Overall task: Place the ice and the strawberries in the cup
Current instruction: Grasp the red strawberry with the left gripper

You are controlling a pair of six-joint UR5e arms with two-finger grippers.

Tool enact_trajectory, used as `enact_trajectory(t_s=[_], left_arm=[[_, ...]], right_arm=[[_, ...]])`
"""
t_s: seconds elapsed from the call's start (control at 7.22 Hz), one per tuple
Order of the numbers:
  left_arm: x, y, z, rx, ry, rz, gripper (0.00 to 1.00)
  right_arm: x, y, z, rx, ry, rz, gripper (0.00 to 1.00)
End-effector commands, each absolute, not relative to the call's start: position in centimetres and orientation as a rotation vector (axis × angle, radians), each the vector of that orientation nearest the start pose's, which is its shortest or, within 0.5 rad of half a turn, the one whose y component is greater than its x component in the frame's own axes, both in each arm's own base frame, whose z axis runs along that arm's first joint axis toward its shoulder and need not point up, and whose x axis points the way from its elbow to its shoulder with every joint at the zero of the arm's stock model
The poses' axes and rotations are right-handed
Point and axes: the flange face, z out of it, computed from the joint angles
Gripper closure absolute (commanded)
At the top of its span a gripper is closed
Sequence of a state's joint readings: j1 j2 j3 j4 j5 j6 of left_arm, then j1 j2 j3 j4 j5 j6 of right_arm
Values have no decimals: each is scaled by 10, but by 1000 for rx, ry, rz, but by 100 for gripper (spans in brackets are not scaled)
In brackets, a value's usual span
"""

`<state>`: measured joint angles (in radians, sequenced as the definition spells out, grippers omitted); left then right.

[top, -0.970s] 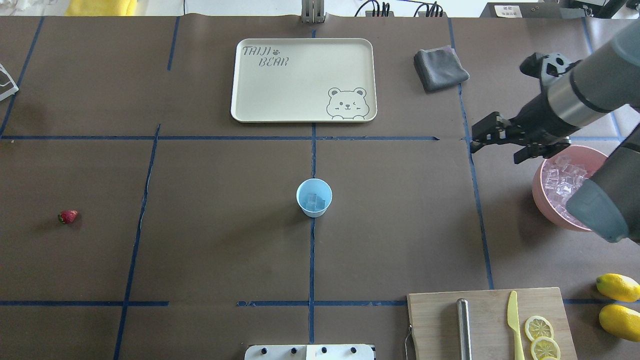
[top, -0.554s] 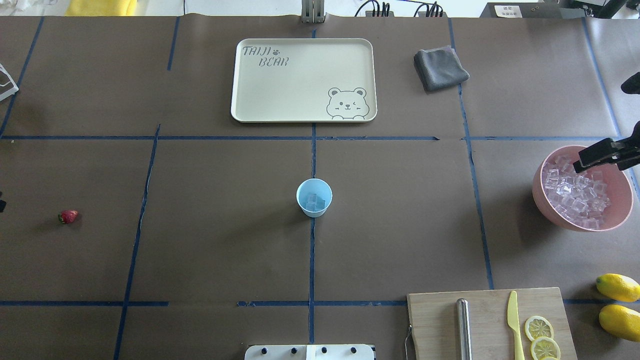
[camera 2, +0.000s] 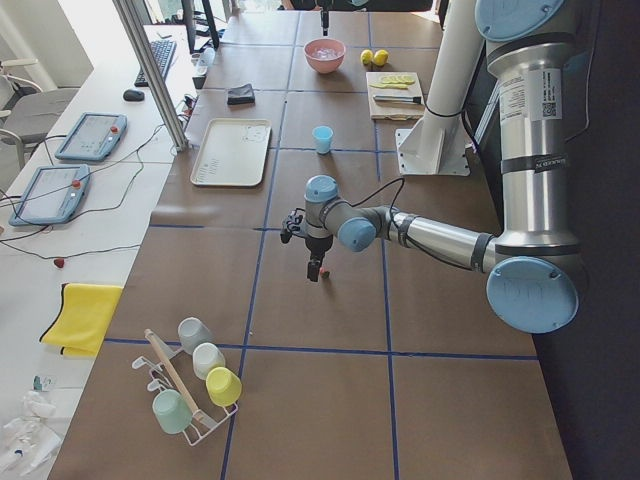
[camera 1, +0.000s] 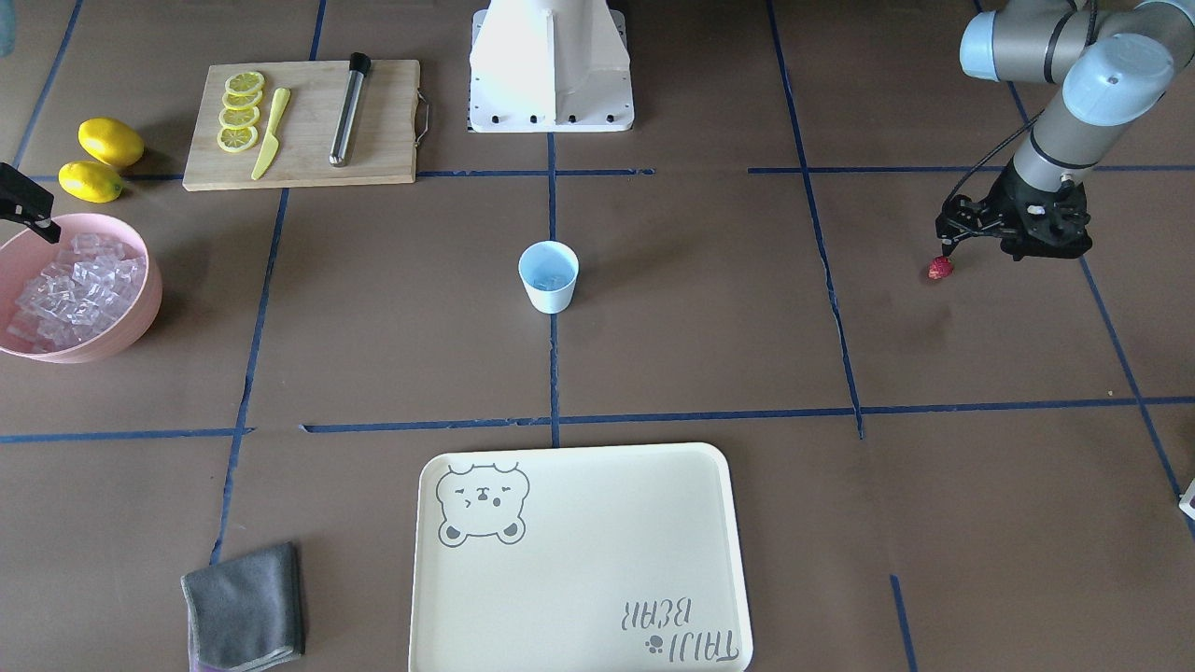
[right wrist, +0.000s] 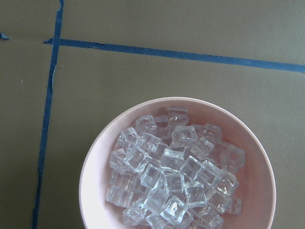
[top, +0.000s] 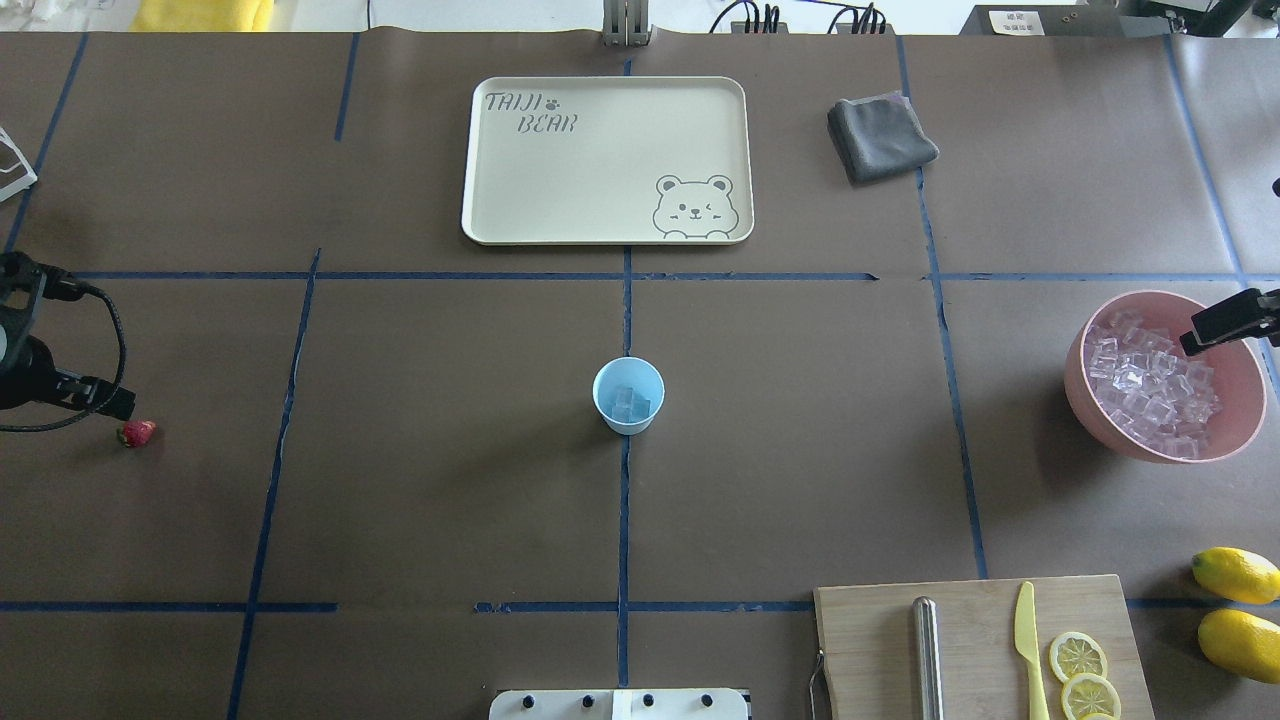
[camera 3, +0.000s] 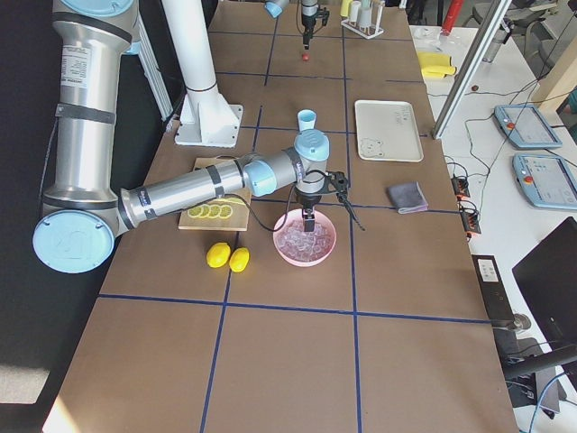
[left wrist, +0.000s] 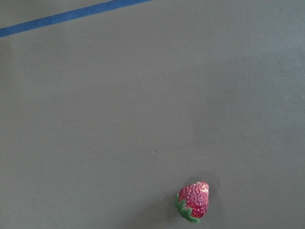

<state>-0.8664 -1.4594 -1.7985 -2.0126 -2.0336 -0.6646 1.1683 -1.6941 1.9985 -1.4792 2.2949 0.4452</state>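
The small red strawberry [top: 138,432] lies near the bench's left edge beside the left gripper [top: 118,404]. The light-blue tapered cup [top: 627,423] mid-bench holds clear ice cubes [top: 632,403]. The right gripper [top: 1196,340] hangs over the round pink bowl [top: 1080,395]. I cannot tell either gripper's opening.

Pink bowl [top: 1080,400] beneath right gripper [top: 1195,340]; near it lemons [top: 1236,574], cutting board [top: 870,640], lemon slices [top: 1078,656], knife [top: 1027,640]; farther off, tray [top: 600,190], grey cloth [top: 880,135].

Left hand [camera 1: 948,245] arrived by strawberry [camera 1: 940,269]; right hand [top: 1200,338] withdrew.

"TAIJI BEAR" on the cream tray [top: 600,160]
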Motion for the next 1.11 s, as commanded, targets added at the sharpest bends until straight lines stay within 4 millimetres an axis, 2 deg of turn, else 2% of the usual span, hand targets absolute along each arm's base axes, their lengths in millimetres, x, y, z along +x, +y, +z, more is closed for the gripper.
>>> enact_trajectory(t_s=[0.0, 0.55, 0.97], left_arm=[[253, -429, 584, 173, 731, 180, 3], [260, -416, 583, 94, 804, 218, 7], [262, -412, 589, 78, 797, 222, 16]], right_arm=[[-111, -434, 496, 54, -807, -104, 1], [-113, -436, 495, 53, -811, -106, 1], [-113, -437, 498, 48, -809, -104, 1]])
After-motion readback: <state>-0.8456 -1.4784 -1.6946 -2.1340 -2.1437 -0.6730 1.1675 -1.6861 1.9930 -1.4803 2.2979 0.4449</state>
